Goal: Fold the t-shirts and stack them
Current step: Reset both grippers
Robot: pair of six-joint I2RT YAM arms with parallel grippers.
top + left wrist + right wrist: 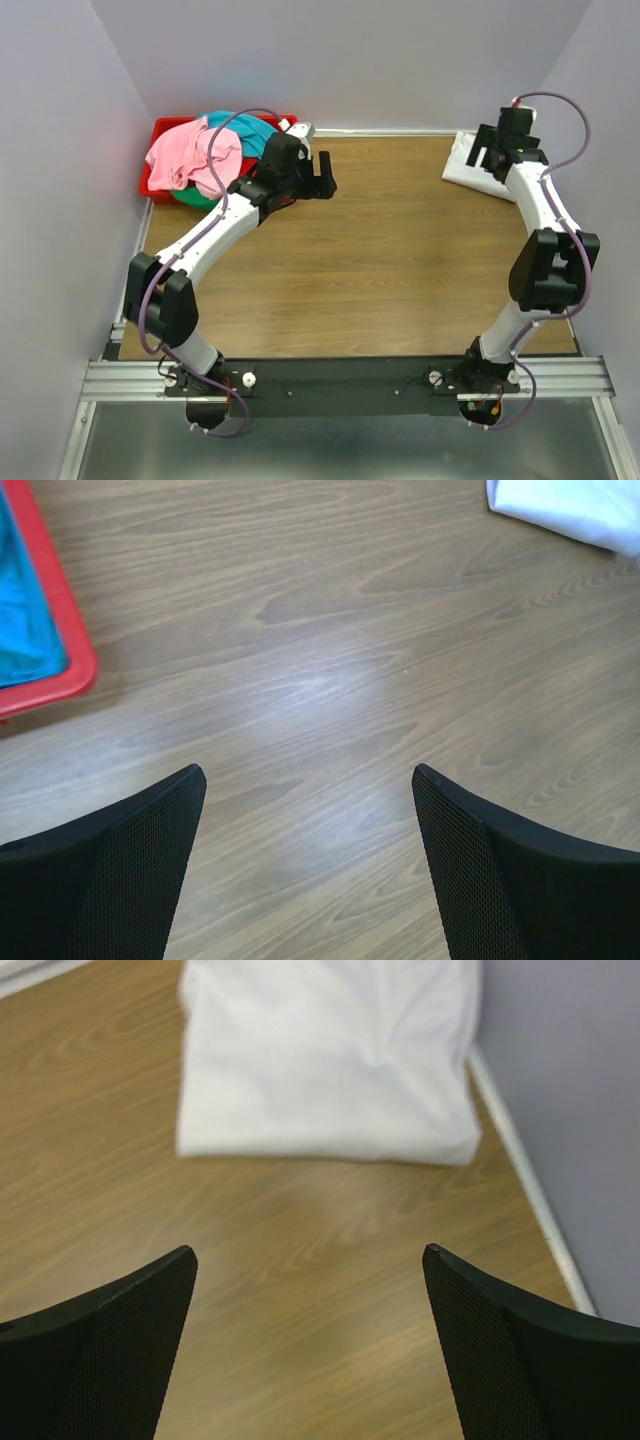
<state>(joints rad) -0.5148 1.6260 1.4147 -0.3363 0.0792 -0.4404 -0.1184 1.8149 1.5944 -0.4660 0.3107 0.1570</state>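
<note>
Upper right: my right pincer point(495, 152) hangs spread by the folded white t-shirt point(462, 172), seemingly the stack's base; my left pincer point(322, 175), also spread, hovers near the red bin point(160, 128) of unfolded shirts point(195, 155).

I see a red bin point(160, 128) in the upper left of the top view, on the wood table point(400, 270), tucked in the corner. Grey walls point(60, 150) stand on 3 sides. Right wrist pic: thin white strip point(520, 1160) runs btw wall & table, right side.
</note>
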